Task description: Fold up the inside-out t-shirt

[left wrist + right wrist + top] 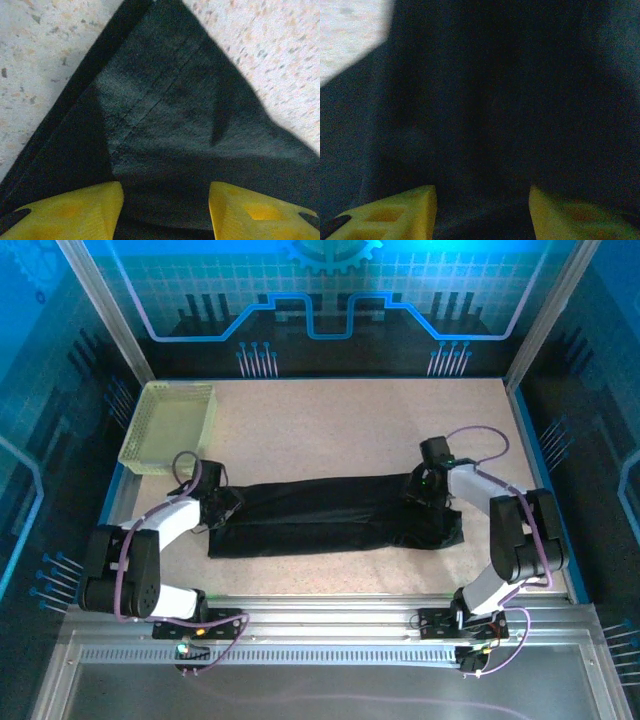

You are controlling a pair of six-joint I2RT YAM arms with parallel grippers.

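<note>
The inside-out t-shirt (330, 515) is black and lies as a long folded strip across the middle of the table. My left gripper (222, 508) sits low over its left end. In the left wrist view a pointed corner of the t-shirt (165, 100) with a seam runs away from the gripper (166, 212), whose yellow fingers (75, 212) stand apart with flat cloth between them. My right gripper (425, 490) is on the shirt's right end. There the dark t-shirt fabric (485, 100) spreads under the open gripper (482, 215).
A pale yellow-green mesh basket (170, 425) stands at the back left, apart from the shirt. Bare speckled tabletop (330, 430) lies behind the shirt and in a narrow band in front of it. Metal rails (330, 620) run along the near edge.
</note>
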